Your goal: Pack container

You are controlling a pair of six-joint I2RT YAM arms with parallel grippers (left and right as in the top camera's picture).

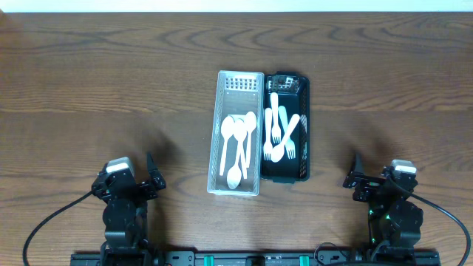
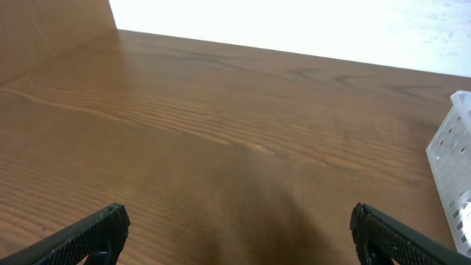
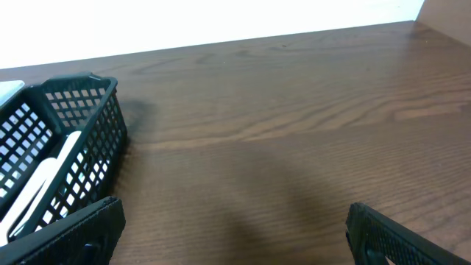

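A white mesh basket (image 1: 222,133) stands mid-table and holds several white plastic spoons (image 1: 236,144). A black mesh basket (image 1: 303,129) stands against its right side and holds several white plastic forks (image 1: 277,133). My left gripper (image 1: 151,177) is open and empty near the front left. My right gripper (image 1: 353,176) is open and empty near the front right. The left wrist view shows the open fingers (image 2: 239,228) over bare wood, with the white basket's corner (image 2: 452,162) at the right edge. The right wrist view shows the open fingers (image 3: 235,232) and the black basket (image 3: 81,140) at the left.
The wooden table (image 1: 111,89) runs wide on both sides of the baskets. Its far edge meets a white wall. Cables trail from both arm bases at the front edge.
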